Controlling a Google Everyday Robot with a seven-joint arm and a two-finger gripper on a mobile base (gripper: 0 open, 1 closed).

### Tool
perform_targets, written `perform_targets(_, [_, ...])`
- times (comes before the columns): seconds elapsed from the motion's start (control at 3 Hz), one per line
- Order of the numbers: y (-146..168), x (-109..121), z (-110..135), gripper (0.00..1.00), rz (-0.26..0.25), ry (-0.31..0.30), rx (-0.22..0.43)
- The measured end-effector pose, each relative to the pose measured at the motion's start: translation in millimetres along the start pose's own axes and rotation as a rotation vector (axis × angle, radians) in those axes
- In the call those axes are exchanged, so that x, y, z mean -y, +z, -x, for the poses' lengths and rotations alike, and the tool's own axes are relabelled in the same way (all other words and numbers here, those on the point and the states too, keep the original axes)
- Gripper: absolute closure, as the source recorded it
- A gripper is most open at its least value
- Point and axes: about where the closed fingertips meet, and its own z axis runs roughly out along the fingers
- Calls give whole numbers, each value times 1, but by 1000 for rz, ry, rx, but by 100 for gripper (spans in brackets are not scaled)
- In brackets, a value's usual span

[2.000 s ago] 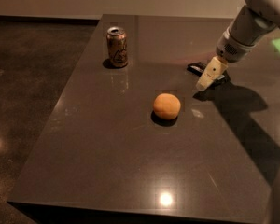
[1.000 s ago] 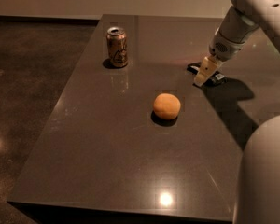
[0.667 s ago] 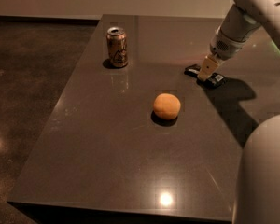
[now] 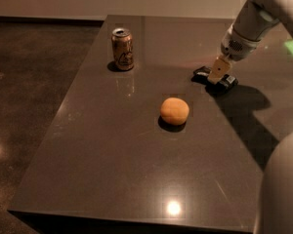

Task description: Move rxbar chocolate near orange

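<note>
Rxbar chocolate: camera view shows it flat on the table, far right, well apart from the orange.
Gripper: down over the bar's middle; cannot tell whether it has hold.
Handling: probably light, thin, with a slick wrapper; best taken across its narrow width, mid-length.

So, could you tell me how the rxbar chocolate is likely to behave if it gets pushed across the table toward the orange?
The rxbar chocolate, lying flat under the gripper, should slide rather than roll or tip. The table looks glossy, so it probably glides easily and may swivel if pushed off-centre. The round orange could roll if bumped.
</note>
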Motion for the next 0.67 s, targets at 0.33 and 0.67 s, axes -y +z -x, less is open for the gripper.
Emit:
perform_targets(0.33, [-9, -16, 0, 100, 0, -60, -10])
perform_targets(0.67, [-7, -37, -6, 100, 24, -110, -31])
